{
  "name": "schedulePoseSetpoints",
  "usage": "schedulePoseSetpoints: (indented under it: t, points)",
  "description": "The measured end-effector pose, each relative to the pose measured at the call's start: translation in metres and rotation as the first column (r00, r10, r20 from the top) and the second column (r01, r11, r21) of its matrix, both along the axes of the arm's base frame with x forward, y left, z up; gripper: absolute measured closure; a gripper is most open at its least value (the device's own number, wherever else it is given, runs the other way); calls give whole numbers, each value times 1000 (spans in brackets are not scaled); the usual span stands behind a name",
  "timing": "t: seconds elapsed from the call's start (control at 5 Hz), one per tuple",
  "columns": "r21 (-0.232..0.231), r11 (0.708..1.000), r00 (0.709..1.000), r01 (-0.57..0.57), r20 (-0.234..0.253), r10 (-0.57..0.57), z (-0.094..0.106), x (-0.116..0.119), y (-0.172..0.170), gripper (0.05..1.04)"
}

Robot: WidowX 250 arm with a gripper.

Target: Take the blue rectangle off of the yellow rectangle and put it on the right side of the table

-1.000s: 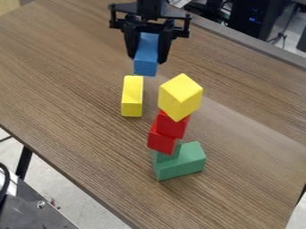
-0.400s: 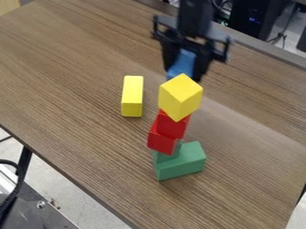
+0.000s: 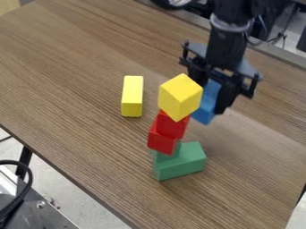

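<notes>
behind and to the right of the stacked blocks, the gripper (image 3: 210, 96) hangs over the worktop (image 3: 257, 147) with the blue rectangle (image 3: 207, 103) clamped in its jaws. the step in hand looks to be the carry to the right side, with the setting down to follow. to do it well, the arm should first go rightward, clear of the stack, before it drops lower or swings toward the near side. the yellow cube (image 3: 179, 96) perches on two red blocks (image 3: 172, 125), themselves set unevenly over the green block (image 3: 181, 162); a light brush could well bring the lot down. once past them, it should go down slowly, well inside the right edge, level the blue rectangle so that it meets the surface squarely, and only then part the jaws. let go at a tilt or from a height, it would likely topple or skid. after that, a straight rise should keep either jaw from dragging it.

as for how it sits, the blue rectangle is between the jaws, its lower end reaching below them at a slant. the yellow cube covers part of its left side; i cannot tell whether the two touch, nor how high that lower end is. it is off the yellow rectangle (image 3: 132, 96), which lies to the left, well apart from it.
</notes>
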State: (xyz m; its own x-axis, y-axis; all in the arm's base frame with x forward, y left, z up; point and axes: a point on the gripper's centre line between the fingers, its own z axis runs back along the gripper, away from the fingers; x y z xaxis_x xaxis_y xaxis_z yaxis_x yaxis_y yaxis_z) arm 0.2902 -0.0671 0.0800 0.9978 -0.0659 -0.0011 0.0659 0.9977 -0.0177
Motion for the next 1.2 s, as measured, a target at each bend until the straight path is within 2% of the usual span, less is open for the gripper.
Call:
schedulePoseSetpoints:
  t: [0.6,1.2]
  points:
    - [4,999,998,45,-42,-45,-12,-17,-22,519]
    - [26,995,995,101,-16,-100,-14,-17,-32,518]
